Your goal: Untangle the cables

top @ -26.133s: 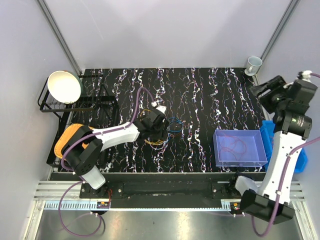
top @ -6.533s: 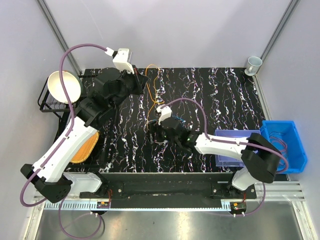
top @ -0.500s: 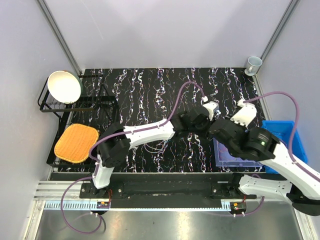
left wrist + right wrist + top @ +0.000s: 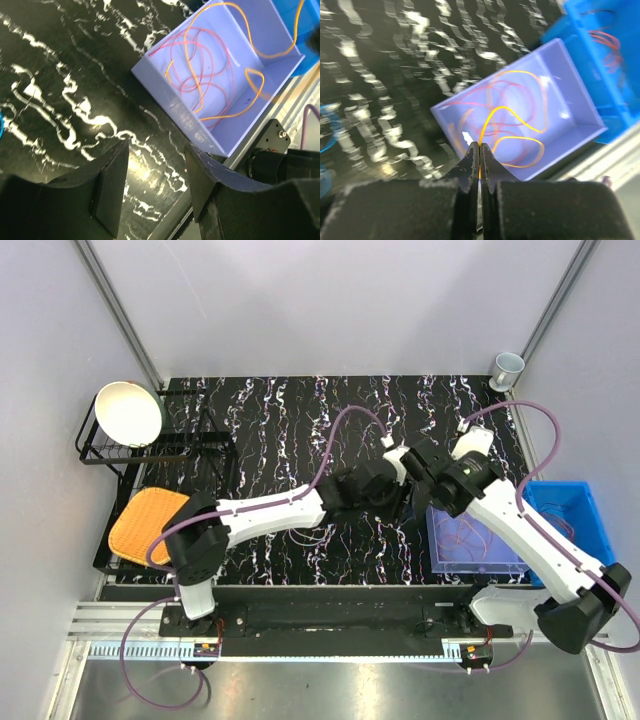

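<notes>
Several thin cables, orange and red, lie looped together in the lavender tray on the right side of the table. One orange strand climbs out of that pile and runs straight into my right gripper, whose fingers are pressed together on it. Just beside the tray, my left gripper hangs over the black marbled top, fingers apart with nothing between them. A blue loop lies on the table, apart from the tray. More reddish wire sits in the blue bin right beside the tray. Further out I see a white bowl on the black rack, an orange mat and a cup in the far right corner.
</notes>
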